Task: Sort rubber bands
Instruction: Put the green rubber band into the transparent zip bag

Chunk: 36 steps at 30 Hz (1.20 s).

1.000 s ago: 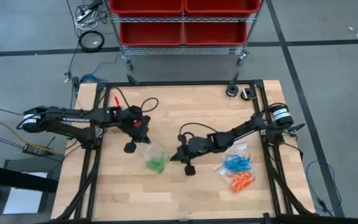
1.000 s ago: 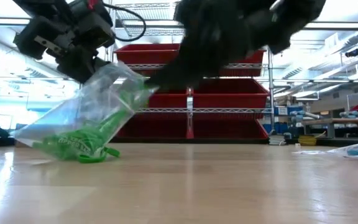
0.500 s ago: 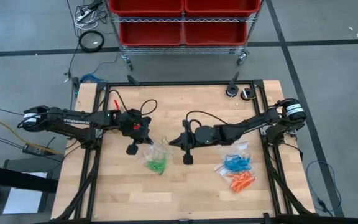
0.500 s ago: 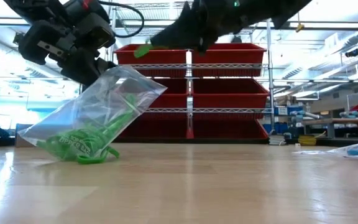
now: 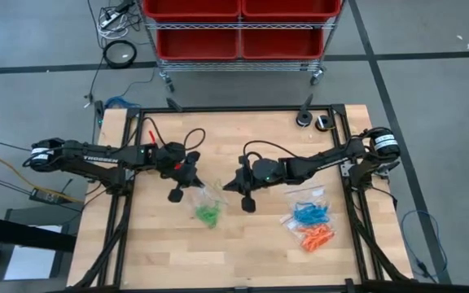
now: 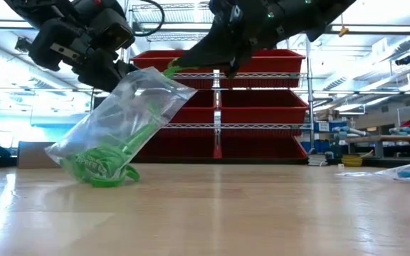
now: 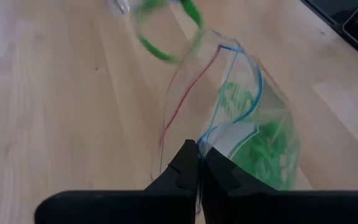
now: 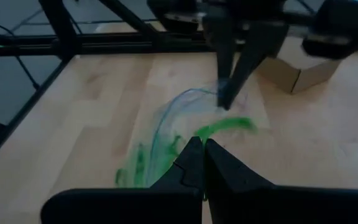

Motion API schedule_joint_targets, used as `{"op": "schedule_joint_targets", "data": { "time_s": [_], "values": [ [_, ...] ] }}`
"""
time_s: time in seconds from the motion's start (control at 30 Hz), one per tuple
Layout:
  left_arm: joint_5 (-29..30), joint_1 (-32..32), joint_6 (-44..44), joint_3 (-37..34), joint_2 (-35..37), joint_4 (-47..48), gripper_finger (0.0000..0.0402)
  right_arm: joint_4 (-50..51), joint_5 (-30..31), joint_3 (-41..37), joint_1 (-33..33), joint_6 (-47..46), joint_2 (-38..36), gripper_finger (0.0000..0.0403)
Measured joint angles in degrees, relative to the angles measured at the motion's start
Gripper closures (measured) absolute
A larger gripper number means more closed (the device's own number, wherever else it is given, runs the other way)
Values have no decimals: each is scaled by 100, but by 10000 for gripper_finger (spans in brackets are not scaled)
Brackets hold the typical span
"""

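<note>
Two grippers meet at one bag. Left gripper is pinched shut on the bag's upper edge, holding its mouth up and tilted toward the right arm. Right gripper, clamped on a green band, sits just right of and above that mouth. Green bands fill the bag's bottom; blue bands and orange bands lie far right.

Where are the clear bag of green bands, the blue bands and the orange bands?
clear bag of green bands [image 6: 112,135], low view, on the bag's clear side wall.
blue bands [image 5: 309,213], high view, on the middle of the blue heap.
orange bands [image 5: 317,237], high view, on the middle of the orange heap.
</note>
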<state>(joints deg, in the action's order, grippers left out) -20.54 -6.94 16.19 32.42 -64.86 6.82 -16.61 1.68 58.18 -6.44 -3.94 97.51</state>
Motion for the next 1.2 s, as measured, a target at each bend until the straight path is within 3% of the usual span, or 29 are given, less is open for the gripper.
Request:
{"op": "schedule_joint_targets", "data": {
  "time_s": [0.57,0.93,1.2],
  "values": [
    [95,0,-154,2,0,-1054,392,45,-292,1,-35,-213,0,403],
    [116,0,-172,2,0,-1543,392,-49,-165,1,-175,-80,-2,401],
    [112,0,-232,2,0,-1545,392,10,234,2,-214,-102,-4,328]
  ]
}}
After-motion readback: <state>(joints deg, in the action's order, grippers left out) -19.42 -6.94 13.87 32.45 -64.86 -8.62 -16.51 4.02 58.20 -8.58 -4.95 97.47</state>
